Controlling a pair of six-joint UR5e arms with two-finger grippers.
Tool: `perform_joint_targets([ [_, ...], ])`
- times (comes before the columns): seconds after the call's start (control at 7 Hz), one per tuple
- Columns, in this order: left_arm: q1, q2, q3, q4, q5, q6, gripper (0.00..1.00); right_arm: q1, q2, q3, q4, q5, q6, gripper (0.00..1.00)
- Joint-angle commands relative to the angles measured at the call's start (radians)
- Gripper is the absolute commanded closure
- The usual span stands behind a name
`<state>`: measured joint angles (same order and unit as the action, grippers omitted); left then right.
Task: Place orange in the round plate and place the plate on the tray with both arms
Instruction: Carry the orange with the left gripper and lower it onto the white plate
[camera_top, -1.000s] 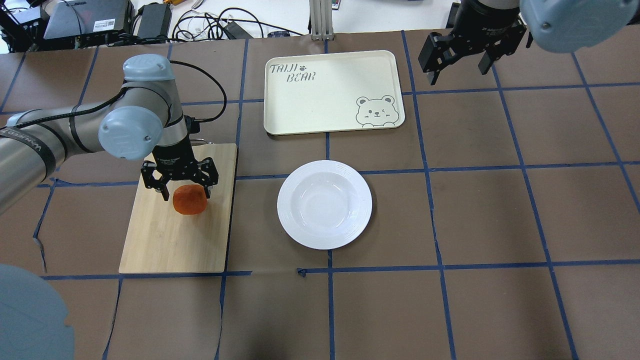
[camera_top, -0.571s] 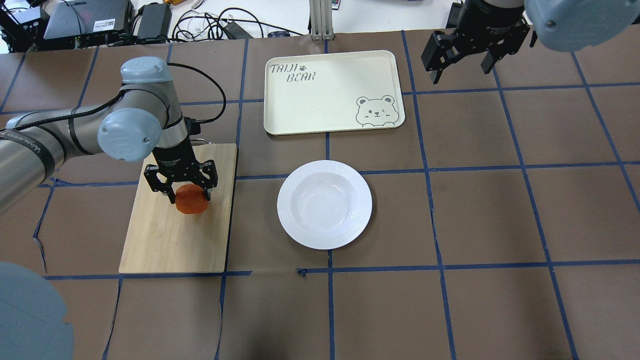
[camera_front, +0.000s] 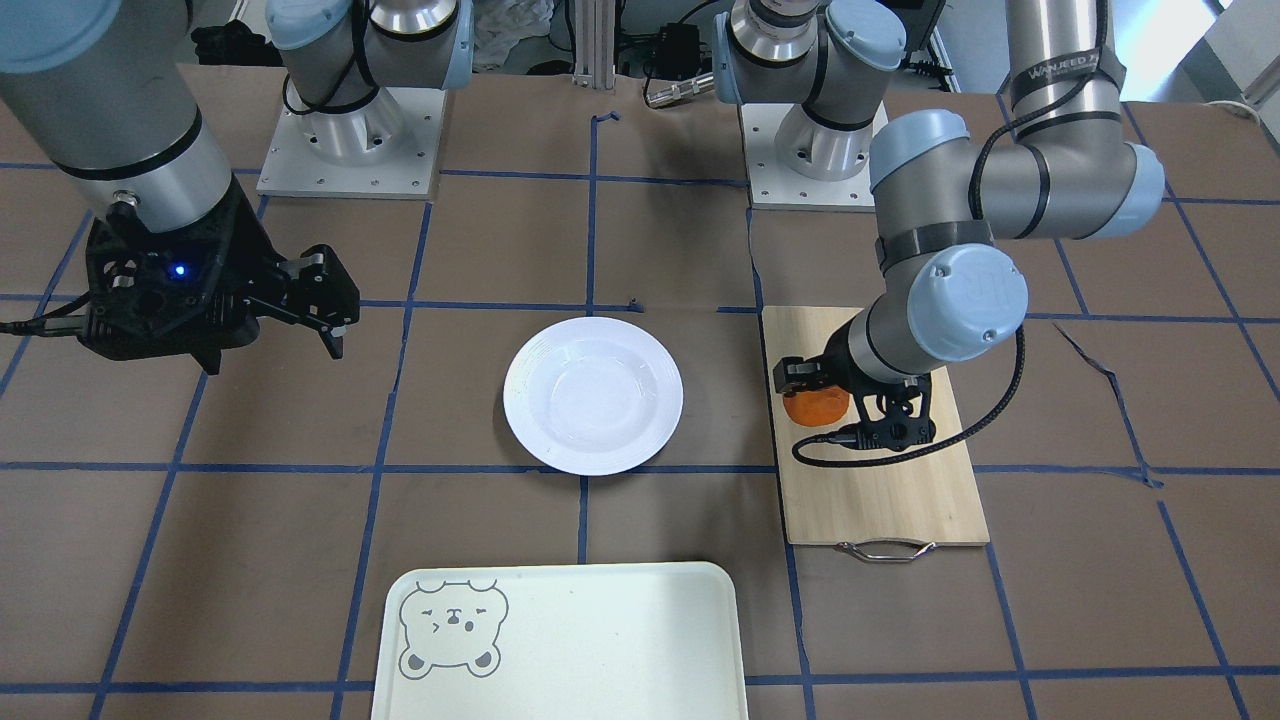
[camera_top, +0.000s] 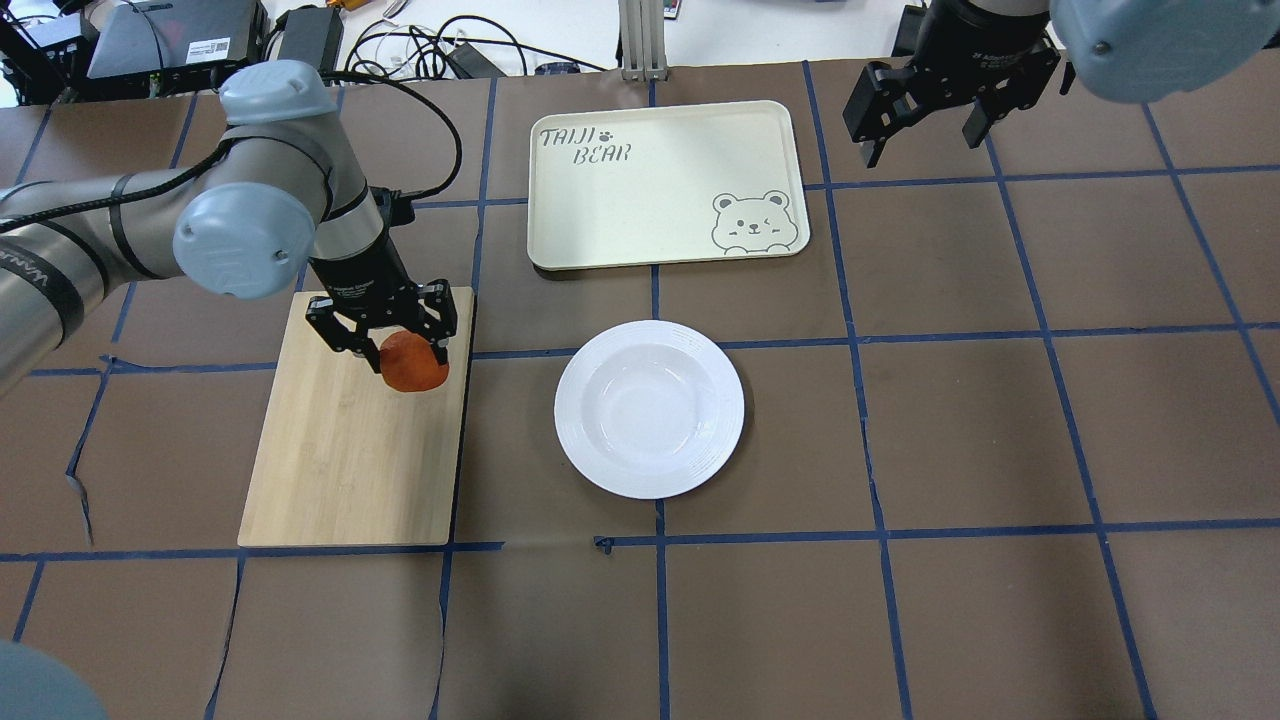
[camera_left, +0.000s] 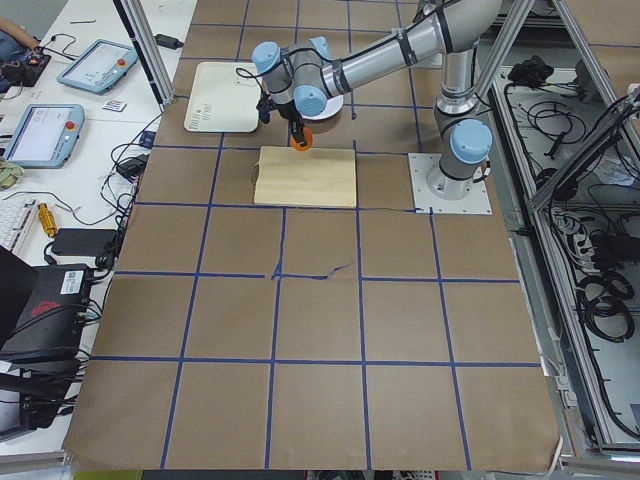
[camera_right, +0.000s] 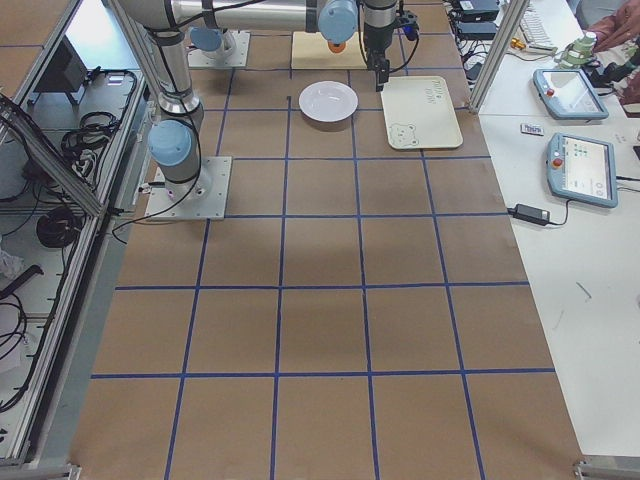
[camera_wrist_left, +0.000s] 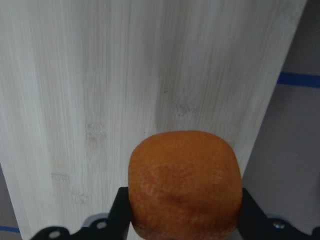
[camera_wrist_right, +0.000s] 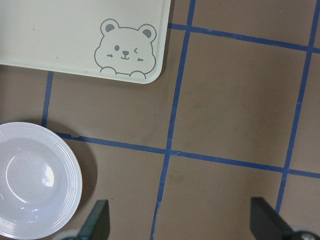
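My left gripper (camera_top: 397, 362) is shut on the orange (camera_top: 413, 364), held above the right part of a bamboo cutting board (camera_top: 340, 470). The wrist view shows the orange (camera_wrist_left: 185, 185) pinched between both black fingers over the board's edge. The white round plate (camera_top: 649, 407) lies on the table to the right of the board and holds nothing. Behind it lies the pale tray (camera_top: 640, 195) with a bear face. My right gripper (camera_top: 925, 135) hangs open and holding nothing, high beside the tray's far right corner. From the front, the orange (camera_front: 812, 408) sits under the left wrist.
The cutting board (camera_front: 880, 490) has a metal handle at its far end. Blue tape lines grid the brown table cover. Cables and electronics (camera_top: 180, 40) crowd the far table edge. Both arm bases (camera_front: 345, 140) stand at the robot's side.
My left gripper has lifted the orange off the board and carried it right and away from the robot, toward the board's right edge. The right gripper has stayed nearly still.
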<state>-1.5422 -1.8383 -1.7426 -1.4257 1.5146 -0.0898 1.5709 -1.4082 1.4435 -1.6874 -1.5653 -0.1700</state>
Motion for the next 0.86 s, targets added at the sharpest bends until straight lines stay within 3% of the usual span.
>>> perform_joint_targets([
  [0.0,-0.150,0.027,0.012,-0.019,-0.120,-0.184,0.97,0.000,0.006,0.000,0.000,-0.002,0.000,0.00],
  [0.14,-0.226,-0.002,0.009,-0.006,-0.145,-0.300,0.97,0.000,0.006,0.000,0.002,-0.004,0.000,0.00],
  [0.29,-0.263,-0.030,0.003,0.086,-0.152,-0.397,0.97,0.000,0.006,0.002,0.005,-0.004,0.000,0.00],
  [0.71,-0.292,-0.099,0.002,0.184,-0.180,-0.433,0.97,-0.005,0.008,0.050,-0.046,0.011,0.007,0.00],
])
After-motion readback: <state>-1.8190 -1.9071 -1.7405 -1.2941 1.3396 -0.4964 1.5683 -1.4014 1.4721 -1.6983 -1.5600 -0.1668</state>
